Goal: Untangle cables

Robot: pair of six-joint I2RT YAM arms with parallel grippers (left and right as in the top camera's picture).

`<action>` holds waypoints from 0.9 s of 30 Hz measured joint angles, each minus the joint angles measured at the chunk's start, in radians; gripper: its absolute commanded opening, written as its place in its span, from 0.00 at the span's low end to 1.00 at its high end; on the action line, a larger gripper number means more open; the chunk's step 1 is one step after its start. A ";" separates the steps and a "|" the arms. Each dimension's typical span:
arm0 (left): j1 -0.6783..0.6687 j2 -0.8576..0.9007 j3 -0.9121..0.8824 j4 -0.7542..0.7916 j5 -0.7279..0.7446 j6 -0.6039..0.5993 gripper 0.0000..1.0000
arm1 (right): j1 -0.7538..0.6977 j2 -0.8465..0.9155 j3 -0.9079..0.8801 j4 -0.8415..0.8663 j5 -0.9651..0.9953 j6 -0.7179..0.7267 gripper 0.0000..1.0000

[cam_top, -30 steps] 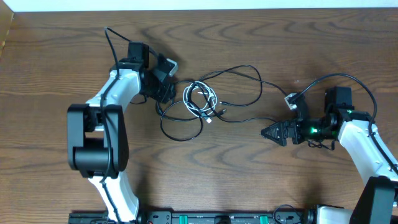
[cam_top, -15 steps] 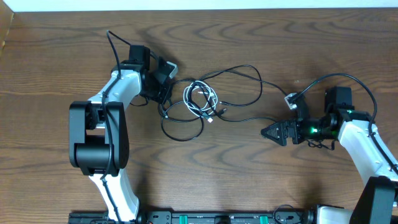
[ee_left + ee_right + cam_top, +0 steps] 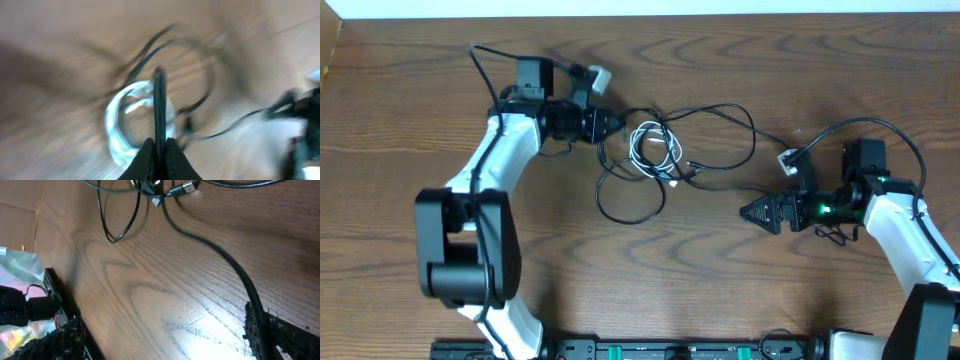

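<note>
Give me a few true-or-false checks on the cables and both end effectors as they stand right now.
1. The left end effector is shut on a black cable. True.
2. The right end effector grips the white cable. False: it stands open, well apart from the white cable, which lies nearer the left end effector.
3. The white cable lies in small loops on the table. True.
4. The white cable lies free of the black cable. False: black cable crosses its loops, so the bundle is not yet separated.
</note>
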 measured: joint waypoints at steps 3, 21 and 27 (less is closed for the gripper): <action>0.000 -0.028 0.000 0.105 0.124 -0.106 0.08 | 0.000 0.000 0.000 0.000 0.000 0.000 0.99; 0.000 -0.032 -0.003 0.378 0.534 -0.610 0.08 | 0.054 0.000 0.000 0.014 -0.157 -0.002 0.99; -0.001 -0.032 -0.003 0.421 0.579 -0.651 0.08 | 0.087 0.000 0.000 0.119 -0.293 -0.034 0.99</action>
